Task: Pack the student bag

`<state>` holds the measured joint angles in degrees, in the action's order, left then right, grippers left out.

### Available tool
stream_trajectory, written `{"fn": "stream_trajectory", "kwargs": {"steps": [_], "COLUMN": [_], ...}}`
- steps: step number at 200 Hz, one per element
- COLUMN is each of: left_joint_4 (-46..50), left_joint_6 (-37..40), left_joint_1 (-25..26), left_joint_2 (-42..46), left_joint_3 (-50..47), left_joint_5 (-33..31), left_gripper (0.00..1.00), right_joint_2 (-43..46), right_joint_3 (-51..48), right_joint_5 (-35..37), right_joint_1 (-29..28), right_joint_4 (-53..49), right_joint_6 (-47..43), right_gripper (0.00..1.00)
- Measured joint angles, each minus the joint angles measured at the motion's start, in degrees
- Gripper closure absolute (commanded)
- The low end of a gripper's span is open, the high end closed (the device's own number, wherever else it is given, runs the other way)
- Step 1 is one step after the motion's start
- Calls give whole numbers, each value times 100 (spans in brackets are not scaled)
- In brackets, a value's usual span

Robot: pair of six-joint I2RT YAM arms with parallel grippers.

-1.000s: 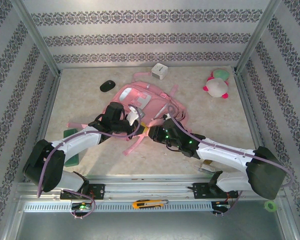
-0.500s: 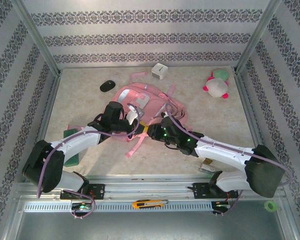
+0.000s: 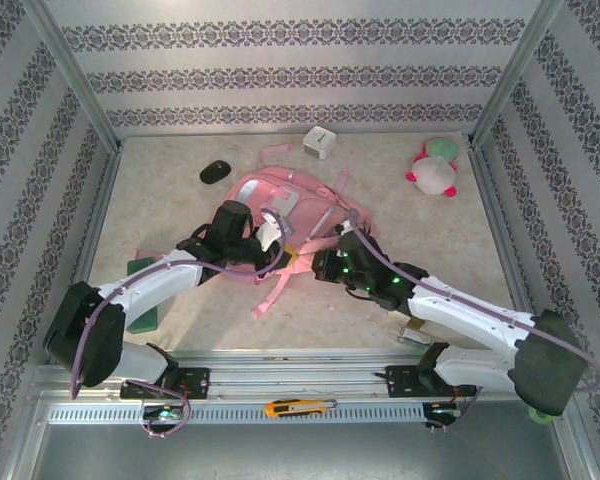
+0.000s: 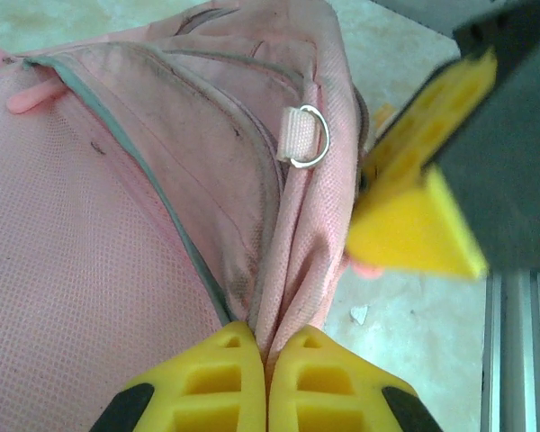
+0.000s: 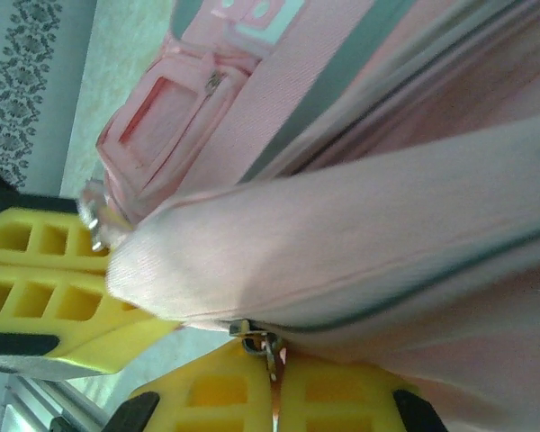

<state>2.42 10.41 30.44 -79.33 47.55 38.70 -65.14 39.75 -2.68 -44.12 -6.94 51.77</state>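
**Top external view: two pinches on the bag's near edge**

Top external showed us both arms reaching in from six o'clock and meeting at the near side of the student bag [image 3: 315,212]. The bag lay flat at the middle of the table [image 3: 170,205], with a loose strap [image 3: 273,292] trailing towards us.

The left gripper [image 3: 270,236] sat at the bag's seven o'clock. On its wrist camera we saw its fingers [image 4: 220,378] pressed together on a fold of the pink fabric, just below a small metal ring [image 4: 308,137].

The right gripper [image 3: 327,262] sat at five o'clock. Its own camera showed it clamped tight, with a metal zip pull [image 5: 270,346] between the pads.

We judged the pairing deliberate: one pinch anchors the cloth so the other can draw the zip without dragging the whole bag.

The bag was the only container. The grey zip line we could follow looked closed, and we could not tell what, if anything, was inside.

The other things lay outside it:
- a green flat object [image 3: 145,292] at eight o'clock, partly under the left arm
- a black mouse [image 3: 215,171] at eleven
- a white box [image 3: 320,142] at twelve
- a plush toy [image 3: 435,170] well apart at two
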Motion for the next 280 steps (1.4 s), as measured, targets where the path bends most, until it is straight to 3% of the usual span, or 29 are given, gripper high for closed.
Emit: {"fn": "stream_trajectory", "kwargs": {"steps": [38, 77, 115, 172, 182, 214, 227, 242, 280], "left_joint_4": [343, 479, 476, 278, 251, 175, 184, 208, 398], "left_joint_6": [321, 468, 485, 365, 326, 273, 286, 308, -72], "left_joint_1": [-2, -4, -17, -44, -55, -55, -55, -44, -17], "left_joint_2": [90, 101, 129, 129, 129, 129, 129, 129, 236], "left_joint_3": [0, 0, -13, -136, -155, -186, -186, -184, -155], "left_joint_5": [-142, -125, -63, 142, 164, 179, 133, -11, -649], "left_gripper": [100, 100, 100, 100, 100, 100, 100, 93, 48], "right_joint_2": [299, 286, 35, -334, -367, -391, -382, -310, -81], "right_joint_3": [-13, -13, -11, 28, 33, 39, 50, 52, 33], "right_joint_5": [-372, -568, -691, -835, -831, -730, -726, -728, -841], "right_joint_1": [656, 868, 879, 1027, 1027, 1027, 1029, 1067, 1128], "right_joint_4": [-699, -957, -872, -616, -573, -549, -573, -664, -868], "right_joint_6": [-457, -765, -977, -1167, -1169, -1303, -1414, -1532, -1725], "right_gripper": [100, 100, 87, 79, 80, 99, 100, 100, 100]}}
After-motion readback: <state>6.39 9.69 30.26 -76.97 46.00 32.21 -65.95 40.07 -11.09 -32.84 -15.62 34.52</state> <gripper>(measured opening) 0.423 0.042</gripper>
